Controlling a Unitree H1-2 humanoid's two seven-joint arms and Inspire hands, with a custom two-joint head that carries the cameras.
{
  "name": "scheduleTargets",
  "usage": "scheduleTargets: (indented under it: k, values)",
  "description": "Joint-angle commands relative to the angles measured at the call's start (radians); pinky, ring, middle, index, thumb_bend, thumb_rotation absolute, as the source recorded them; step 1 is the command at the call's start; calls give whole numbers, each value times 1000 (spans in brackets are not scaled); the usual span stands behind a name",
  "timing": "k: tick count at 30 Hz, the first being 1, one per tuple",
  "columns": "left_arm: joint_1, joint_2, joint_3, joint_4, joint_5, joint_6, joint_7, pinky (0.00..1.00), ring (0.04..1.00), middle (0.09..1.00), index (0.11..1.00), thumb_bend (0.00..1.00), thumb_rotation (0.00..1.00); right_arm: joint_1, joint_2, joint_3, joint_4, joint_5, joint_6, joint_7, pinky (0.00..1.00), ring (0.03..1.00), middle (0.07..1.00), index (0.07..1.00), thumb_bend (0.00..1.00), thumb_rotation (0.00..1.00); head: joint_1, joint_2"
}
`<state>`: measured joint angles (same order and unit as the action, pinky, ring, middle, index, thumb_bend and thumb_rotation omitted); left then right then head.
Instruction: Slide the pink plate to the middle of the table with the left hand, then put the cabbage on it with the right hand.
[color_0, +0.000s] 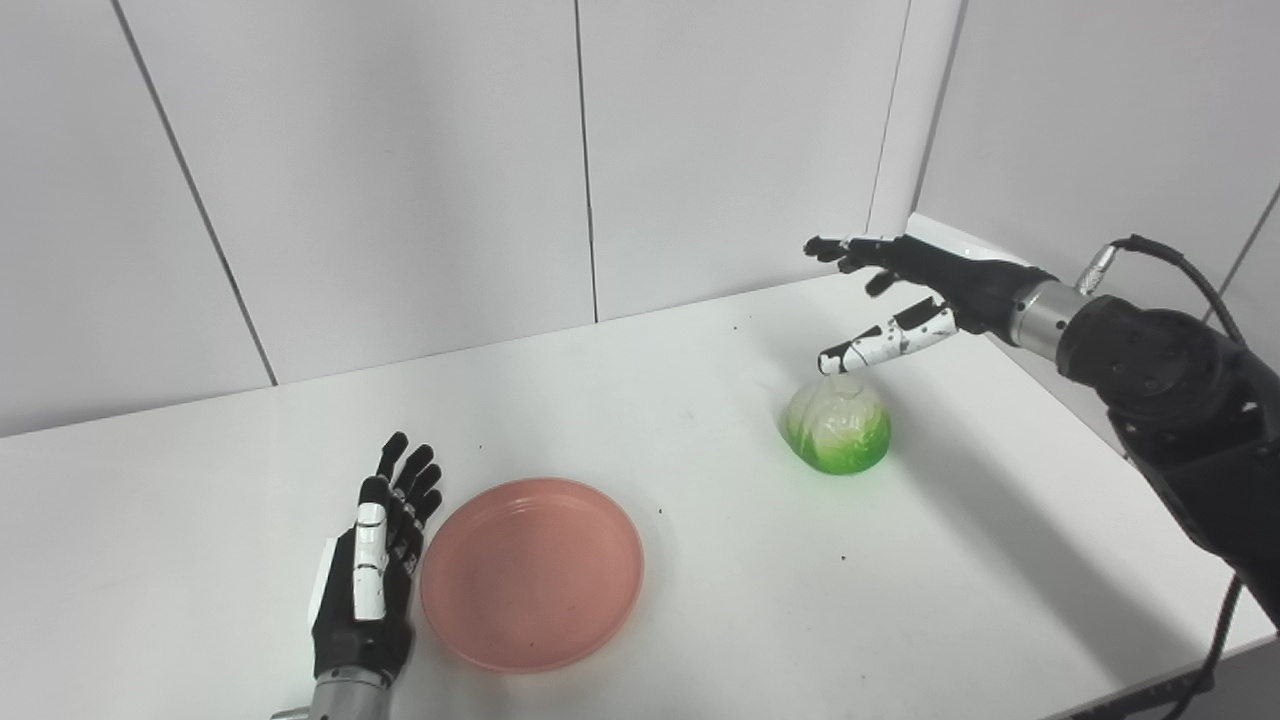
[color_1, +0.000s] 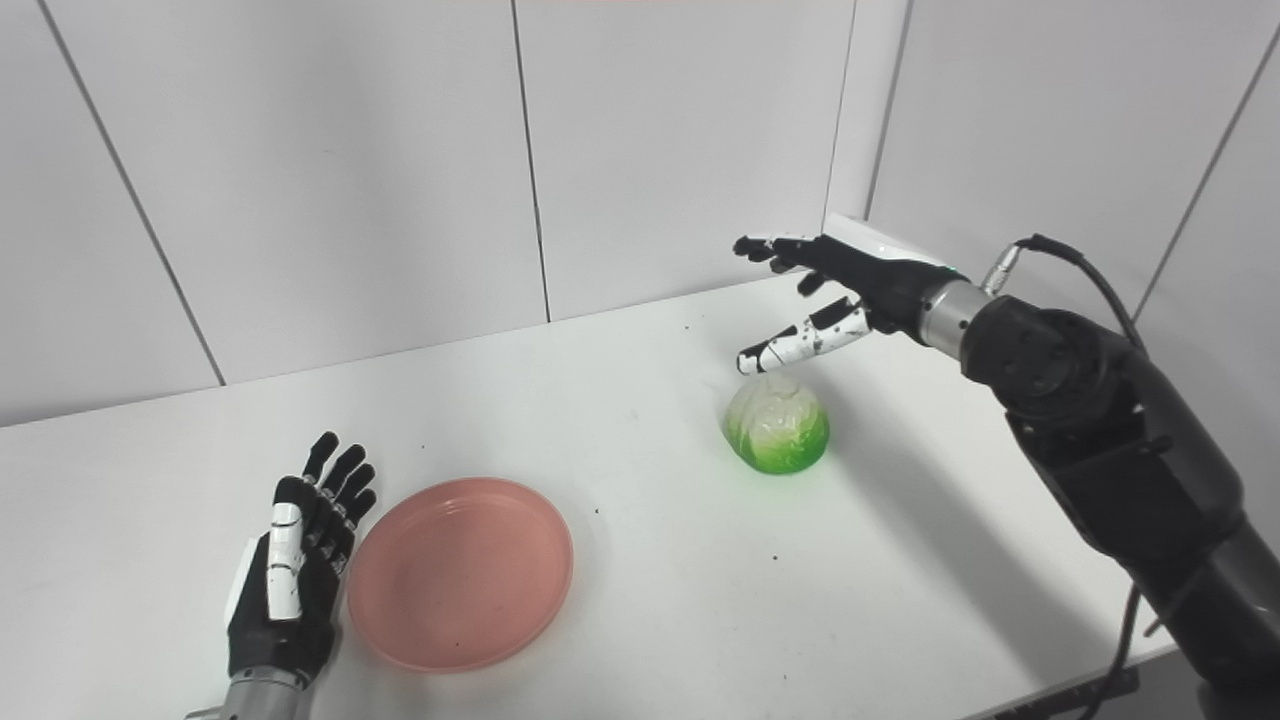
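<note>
The pink plate (color_0: 532, 572) lies on the white table (color_0: 700, 640), left of centre near the front. My left hand (color_0: 373, 565) is open, fingers straight, edge-on beside the plate's left rim, touching or nearly touching it. The cabbage (color_0: 838, 426), white on top and green below, sits on the table to the right of the plate. My right hand (color_0: 900, 300) is open above the cabbage, fingers spread, thumb tip just over its top. It holds nothing.
White wall panels (color_0: 400, 180) stand behind the table. A wall corner juts in at the back right (color_0: 930, 225). The table's front edge runs at the lower right (color_0: 1150, 690). My right forearm (color_0: 1170, 400) crosses over the table's right side.
</note>
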<state>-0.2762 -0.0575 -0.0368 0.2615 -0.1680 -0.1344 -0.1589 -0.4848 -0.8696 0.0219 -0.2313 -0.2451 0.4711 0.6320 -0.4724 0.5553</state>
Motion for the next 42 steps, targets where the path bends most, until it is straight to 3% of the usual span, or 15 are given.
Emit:
scheduleTargets:
  k: [1, 8, 13, 20, 24, 27, 31, 33, 37, 40, 41, 42]
  values:
    - [4, 16, 6, 20, -6, -24, -21, 957, 940, 938, 940, 661, 1000, -49, -35, 3, 22, -23, -3, 12, 900, 954, 935, 901, 944, 367, -1, 3]
    - [-6, 16, 16, 61, -30, -56, -42, 962, 939, 938, 941, 664, 1000, -60, -25, 77, 106, -84, -24, -7, 921, 972, 948, 898, 978, 319, -6, -1]
    - [-9, 17, 9, 76, -27, -74, -46, 965, 944, 936, 946, 663, 1000, -73, -2, 118, 173, -111, -38, -14, 874, 961, 946, 911, 975, 299, -1, -2]
    - [-10, 15, 12, 77, -44, -70, -60, 979, 952, 944, 946, 657, 1000, -92, 27, 209, 297, -238, -187, -103, 853, 952, 943, 906, 1000, 406, -15, 1]
    - [-5, 15, 9, 64, -35, -62, -47, 963, 946, 942, 941, 652, 1000, -107, 53, 235, 366, -294, -247, -151, 982, 957, 941, 910, 1000, 423, -19, 5]
    - [-6, 17, 7, 66, -32, -64, -47, 956, 943, 937, 938, 656, 1000, -116, 75, 250, 417, -325, -280, -179, 984, 970, 963, 913, 987, 397, -20, 11]
    - [-3, 15, 5, 57, -36, -60, -48, 952, 941, 937, 938, 650, 1000, -122, 102, 254, 475, -334, -321, -207, 934, 948, 963, 903, 992, 350, -19, 16]
    - [-4, 16, 4, 59, -37, -64, -52, 951, 942, 935, 939, 650, 1000, -124, 117, 251, 500, -324, -337, -211, 827, 933, 959, 894, 993, 308, -19, 17]
    - [-5, 11, 5, 52, -36, -50, -42, 954, 942, 933, 934, 663, 1000, -127, 135, 268, 534, -341, -361, -228, 736, 908, 943, 880, 988, 245, -19, 17]
    - [-8, 13, 5, 61, -33, -58, -44, 969, 950, 939, 937, 668, 1000, -125, 141, 285, 541, -375, -366, -249, 622, 790, 858, 828, 906, 44, -19, 17]
    - [-7, 13, 6, 61, -37, -57, -46, 969, 950, 939, 938, 668, 1000, -123, 142, 286, 539, -382, -360, -253, 604, 765, 842, 820, 894, 28, -19, 17]
    - [-6, 13, 7, 55, -40, -50, -46, 962, 944, 935, 935, 662, 1000, -122, 141, 286, 533, -387, -354, -253, 557, 673, 791, 791, 840, 9, -20, 26]
